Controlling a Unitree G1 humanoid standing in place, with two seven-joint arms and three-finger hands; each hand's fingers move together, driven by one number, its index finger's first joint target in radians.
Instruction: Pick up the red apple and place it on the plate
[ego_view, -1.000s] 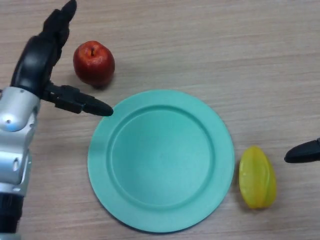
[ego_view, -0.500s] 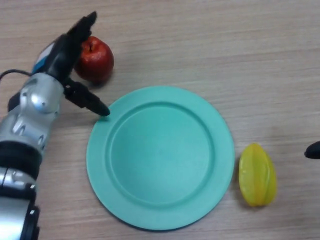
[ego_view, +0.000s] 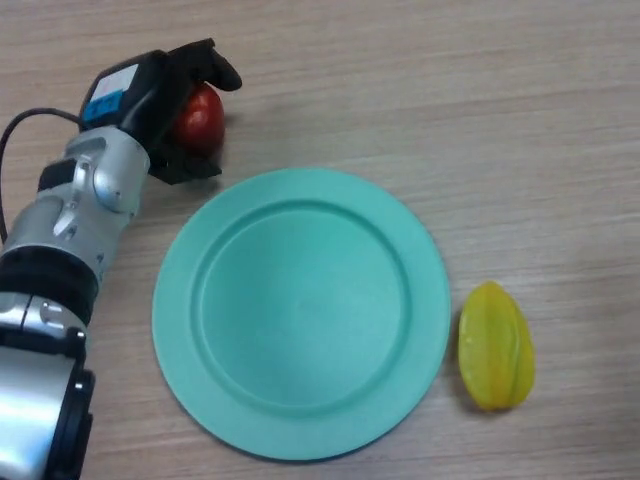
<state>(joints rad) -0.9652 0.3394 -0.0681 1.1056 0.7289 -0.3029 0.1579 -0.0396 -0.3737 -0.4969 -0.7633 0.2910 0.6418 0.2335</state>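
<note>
Fingers (ego_view: 215, 68) of the left robot hand (ego_view: 165, 95) curl over the top of the round red apple (ego_view: 199, 118), with the thumb tucked under its near side, so the black robot hand is wrapped round the fruit. The apple sits at the far left of the light wood-grain desk (ego_view: 480, 120), largely hidden behind the hand; whether it rests on the desk or is lifted off it cannot be told. The silver forearm runs from the hand down to the near left corner. Just beside the hand, toward the middle of the desk, lies the round teal plastic plate (ego_view: 300, 312), its rim near the thumb. To the right of the plate, close to its edge, lies a yellow ridged starfruit (ego_view: 495, 346).
</note>
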